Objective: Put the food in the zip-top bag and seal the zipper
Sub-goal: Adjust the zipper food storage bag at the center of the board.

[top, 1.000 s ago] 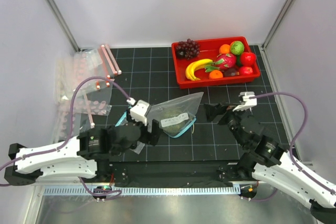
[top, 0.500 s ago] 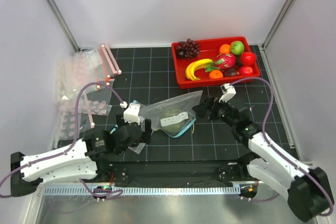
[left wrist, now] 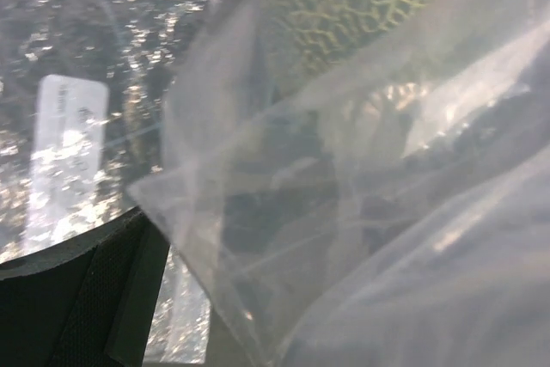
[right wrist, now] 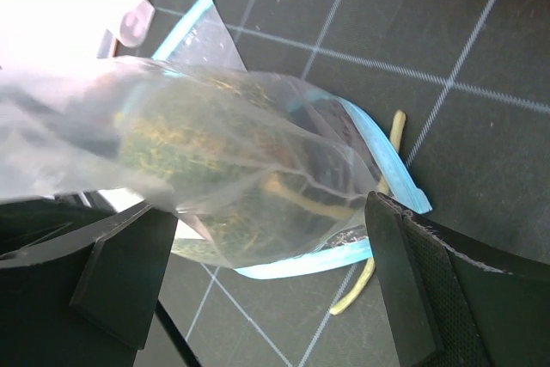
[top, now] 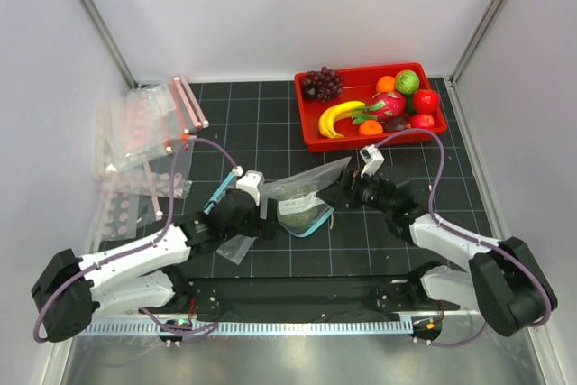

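The melon (right wrist: 198,161) is inside the zip-top bag (top: 306,188), its netted green skin showing through the clear film in both wrist views. The bag lies on its side in the middle of the dark gridded mat (top: 270,123). Its mouth points toward 5 o'clock in the overhead view. The zipper (right wrist: 391,165) hangs slack and gaping around the melon, so the teal strip is not pressed shut.

By my reckoning one of three fruits is packed. The banana (top: 338,117) and the small red fruit (top: 425,100) lie in the red tray (top: 303,119), at about 1 o'clock from the bag and well apart from it, among the grapes (top: 321,83) and dragon fruit (top: 388,105). Two fruits remain to be loaded, and then the seal has to be made.

The right gripper (right wrist: 268,208) sits at the bag's 3 o'clock side. Its jaws stand wide with the mouth end of the bag between them, and they grip nothing.

The left gripper (top: 263,216) is at the bag's 9 o'clock edge. Its wrist view is filled with crumpled film and shows only one finger (left wrist: 77,298), but it is open and not pinching the plastic.

Spare bags with pink strips (top: 144,132) lie at 10 o'clock, well apart from the bag.
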{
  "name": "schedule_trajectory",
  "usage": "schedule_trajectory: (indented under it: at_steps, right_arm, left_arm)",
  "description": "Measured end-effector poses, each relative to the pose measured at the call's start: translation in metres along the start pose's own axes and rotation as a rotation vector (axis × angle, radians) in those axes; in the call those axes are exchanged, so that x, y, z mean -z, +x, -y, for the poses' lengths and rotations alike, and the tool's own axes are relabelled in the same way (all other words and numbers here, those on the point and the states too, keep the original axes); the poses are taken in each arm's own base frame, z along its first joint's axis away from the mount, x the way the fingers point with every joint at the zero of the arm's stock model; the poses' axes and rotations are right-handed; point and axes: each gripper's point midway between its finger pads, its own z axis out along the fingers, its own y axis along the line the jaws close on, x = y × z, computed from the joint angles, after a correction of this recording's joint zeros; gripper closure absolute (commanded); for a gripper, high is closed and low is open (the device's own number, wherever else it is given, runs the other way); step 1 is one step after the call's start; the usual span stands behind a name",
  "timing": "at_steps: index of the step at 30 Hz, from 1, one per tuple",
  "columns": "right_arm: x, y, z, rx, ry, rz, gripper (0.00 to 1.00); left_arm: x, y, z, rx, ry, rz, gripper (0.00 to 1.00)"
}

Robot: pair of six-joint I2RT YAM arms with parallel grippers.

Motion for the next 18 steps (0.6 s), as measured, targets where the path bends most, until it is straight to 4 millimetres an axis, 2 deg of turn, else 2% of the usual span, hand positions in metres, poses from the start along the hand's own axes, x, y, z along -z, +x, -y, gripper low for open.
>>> schedule_trajectory:
  at_steps: [5,9,13,18]
  right_arm:
    - [-0.007,0.012,0.009,-0.024,0.014,-0.043,0.07]
    - [-0.009,0.015,0.010,-0.036,0.016,-0.051,0.11]
    - [-0.009,0.016,0.011,-0.050,0.020,-0.052,0.25]
    - [-0.012,0.023,0.017,-0.069,0.041,-0.075,0.32]
  left_arm:
    - [-0.005,0.006,0.009,0.017,0.065,0.008,0.09]
    - [-0.006,0.010,0.010,0.045,0.094,0.031,0.09]
    - [-0.019,0.015,0.013,0.068,0.091,0.018,0.13]
    - [-0.039,0.029,0.007,0.081,0.045,-0.028,0.16]
